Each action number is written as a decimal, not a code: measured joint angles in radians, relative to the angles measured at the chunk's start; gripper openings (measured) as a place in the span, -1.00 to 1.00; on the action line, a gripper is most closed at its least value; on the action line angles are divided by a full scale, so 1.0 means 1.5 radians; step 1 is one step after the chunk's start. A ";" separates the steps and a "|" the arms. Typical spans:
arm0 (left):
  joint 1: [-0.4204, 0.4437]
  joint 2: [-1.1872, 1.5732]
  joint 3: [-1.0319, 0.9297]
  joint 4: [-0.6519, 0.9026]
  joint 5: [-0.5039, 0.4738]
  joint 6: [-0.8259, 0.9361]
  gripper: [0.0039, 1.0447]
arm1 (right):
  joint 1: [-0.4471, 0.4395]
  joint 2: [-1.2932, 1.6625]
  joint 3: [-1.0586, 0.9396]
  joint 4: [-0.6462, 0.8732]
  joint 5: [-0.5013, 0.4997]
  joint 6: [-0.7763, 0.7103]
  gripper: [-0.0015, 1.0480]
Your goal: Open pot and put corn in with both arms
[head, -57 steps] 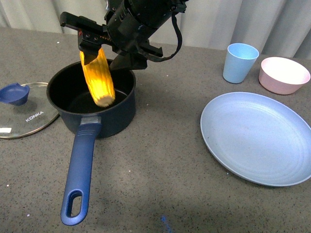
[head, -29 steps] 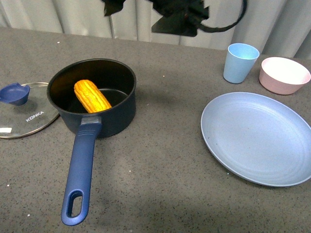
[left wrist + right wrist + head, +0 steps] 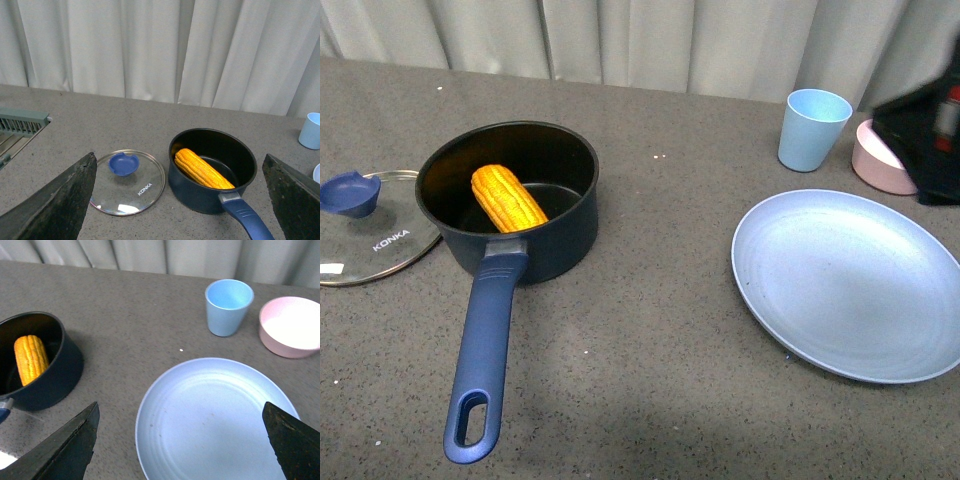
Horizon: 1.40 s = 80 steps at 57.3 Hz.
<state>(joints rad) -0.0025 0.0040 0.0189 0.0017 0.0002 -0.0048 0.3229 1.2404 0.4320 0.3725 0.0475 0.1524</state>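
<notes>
The navy pot (image 3: 565, 225) stands uncovered at the left with its long blue handle (image 3: 482, 355) pointing toward me. The yellow corn (image 3: 508, 198) lies inside it, tilted against the wall; it also shows in the left wrist view (image 3: 202, 168) and the right wrist view (image 3: 30, 358). The pot's glass lid (image 3: 370, 240) with a blue knob lies flat on the table left of the pot. My left gripper (image 3: 182, 200) is open and empty, held back level on the near side of the pot and lid. My right gripper (image 3: 182, 440) is open and empty above the blue plate; part of that arm (image 3: 925, 140) shows at the right edge.
A large light-blue plate (image 3: 850, 285) lies at the right. A light-blue cup (image 3: 813, 128) and a pink bowl (image 3: 880, 160) stand behind it. A white curtain hangs along the back. A grey slotted tray (image 3: 20, 125) shows beyond the lid in the left wrist view.
The corn was held upright over the pot by the right gripper, then let go; it now lies in the pot. The right arm has drawn back to the right edge.
</notes>
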 joint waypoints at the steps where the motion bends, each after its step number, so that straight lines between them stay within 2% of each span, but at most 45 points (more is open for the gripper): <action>1: 0.000 0.000 0.000 0.000 0.000 0.000 0.88 | -0.004 -0.012 -0.008 -0.003 0.000 0.000 0.82; 15: 0.000 0.000 0.000 0.000 0.000 0.000 0.88 | -0.081 -0.259 -0.111 -0.082 0.026 -0.039 0.82; 18: 0.000 0.000 0.000 0.000 0.000 0.000 0.88 | -0.114 -0.306 -0.120 -0.129 0.025 -0.035 0.82; 29: 0.000 0.000 0.000 0.000 0.000 0.000 0.88 | -0.222 -0.425 -0.155 -0.175 -0.008 -0.047 0.81; 32: 0.000 0.000 0.000 0.000 0.000 0.000 0.88 | -0.223 -0.445 -0.190 -0.099 -0.016 -0.063 0.68; 33: 0.000 0.000 0.000 0.000 0.000 0.000 0.88 | -0.221 -0.456 -0.215 -0.041 -0.023 -0.070 0.58; 36: 0.000 0.000 0.000 0.000 0.000 0.000 0.88 | -0.216 -0.477 -0.241 0.032 -0.033 -0.084 0.36; 41: 0.000 0.000 0.000 0.000 0.000 0.000 0.88 | -0.216 -0.500 -0.248 0.036 -0.032 -0.091 0.10; 46: 0.000 0.000 0.000 0.000 0.000 0.000 0.88 | -0.216 -0.532 -0.259 0.015 -0.032 -0.095 -0.27; 52: 0.000 0.000 0.000 0.000 0.000 0.000 0.88 | -0.216 -0.553 -0.275 0.012 -0.032 -0.097 -0.63; 53: 0.000 0.000 0.000 0.000 0.000 0.000 0.88 | -0.216 -0.554 -0.276 0.013 -0.032 -0.097 -0.64; 57: 0.000 0.000 0.000 0.000 0.000 0.000 0.88 | -0.216 -0.574 -0.285 0.004 -0.031 -0.098 -0.95; 80: 0.000 0.000 0.000 0.000 0.000 0.000 0.88 | -0.216 -0.668 -0.285 -0.087 -0.032 -0.100 -0.98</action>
<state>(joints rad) -0.0025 0.0040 0.0189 0.0013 0.0002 -0.0048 -0.0010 0.2390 0.0051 0.2417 -0.0006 0.0025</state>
